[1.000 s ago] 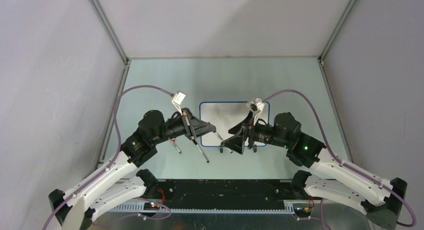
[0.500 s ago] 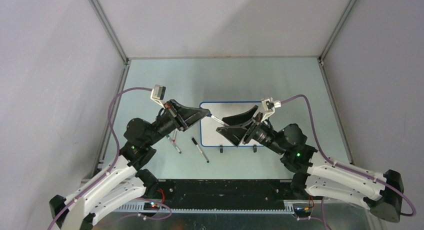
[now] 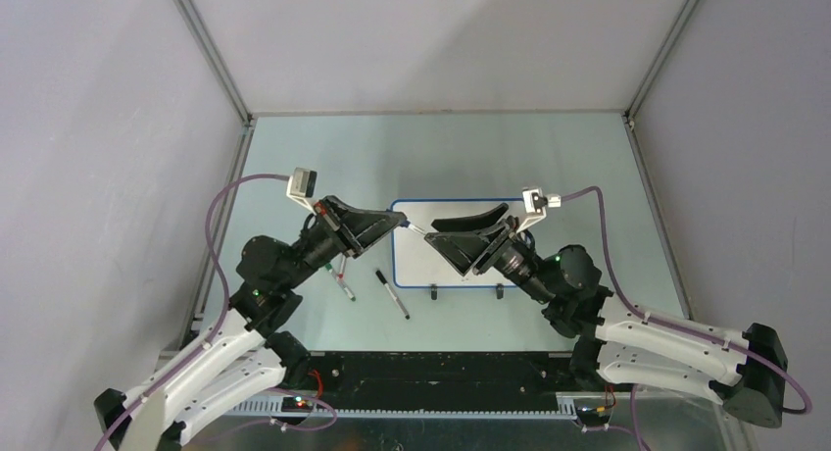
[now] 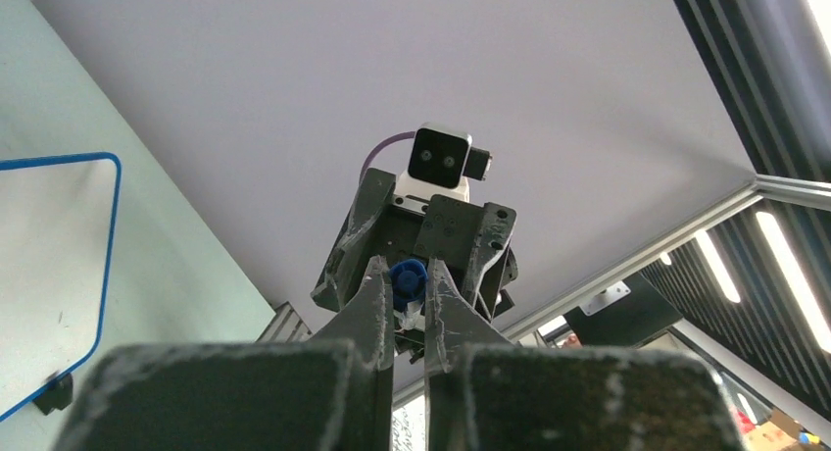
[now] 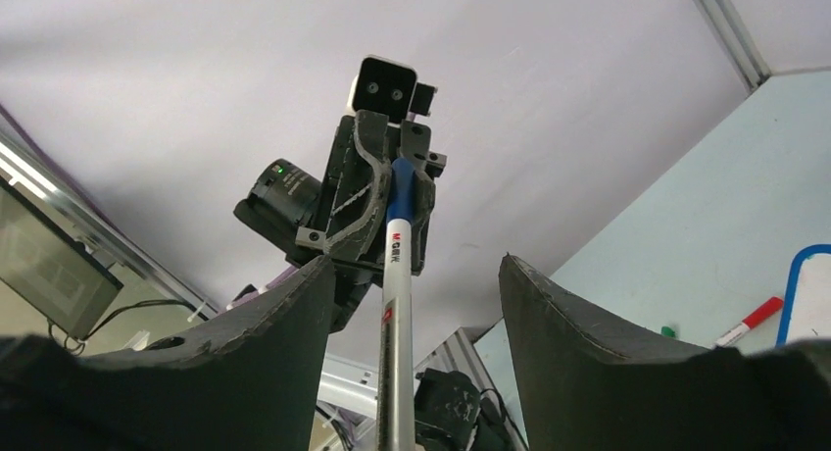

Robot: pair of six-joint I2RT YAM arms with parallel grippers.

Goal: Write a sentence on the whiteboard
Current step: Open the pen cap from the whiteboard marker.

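The whiteboard (image 3: pixel 419 271) lies flat at the table's middle, blue-rimmed, with two black clip feet on its near edge. No sentence shows on its visible parts. My left gripper (image 3: pixel 397 223) is raised above the board's left end and shut on the blue-capped end of a white marker (image 3: pixel 415 230). In the left wrist view the blue cap (image 4: pixel 409 280) sits between the fingers. My right gripper (image 3: pixel 433 239) faces it, jaws wide open. In the right wrist view the marker (image 5: pixel 395 314) runs between the open jaws without touching them.
A black marker, a red marker and a green marker lie on the table left of the board. The red one also shows in the right wrist view (image 5: pixel 750 321). Grey walls enclose the table on three sides.
Both grippers have risen from the board's near edge and turned to face each other. The left one carried the marker up, and its body now lies between the right gripper's open jaws.
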